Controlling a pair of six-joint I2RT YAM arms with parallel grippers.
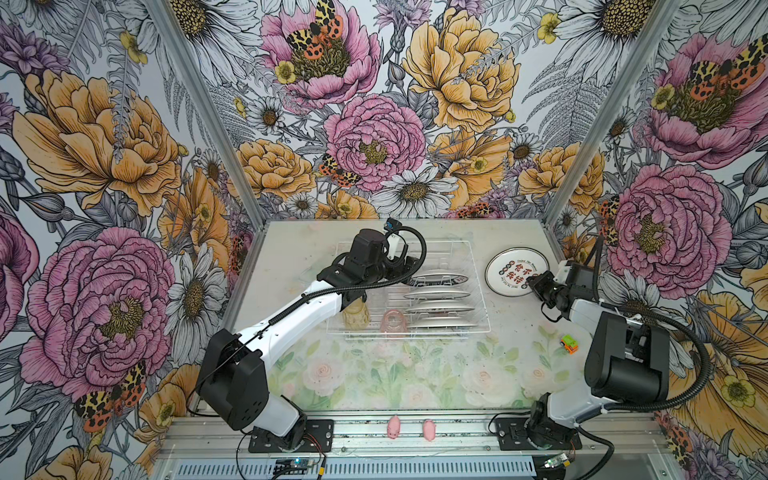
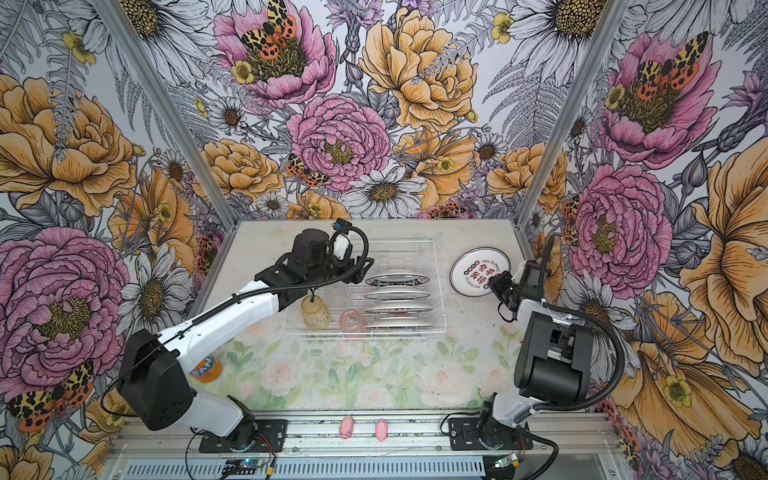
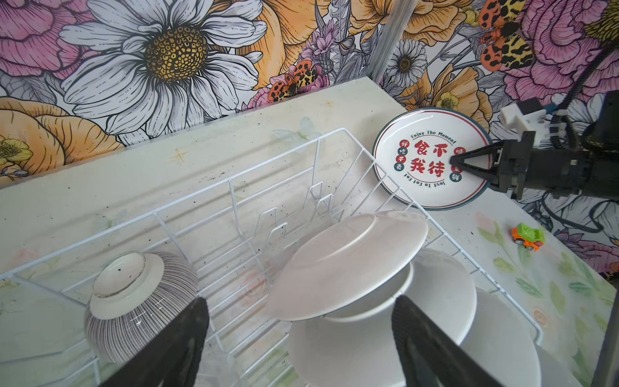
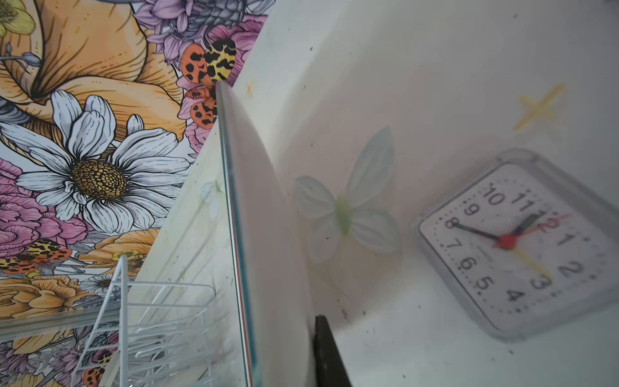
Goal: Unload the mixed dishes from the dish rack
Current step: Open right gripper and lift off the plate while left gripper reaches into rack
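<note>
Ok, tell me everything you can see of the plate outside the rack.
The plate is round, glossy white like ceramic, with a dark green rim, red Chinese characters and "Enjoy The Moment" on its face. It is right of the rack, apart from it, tilted rather than flat. The right gripper is shut on its rim.
</note>
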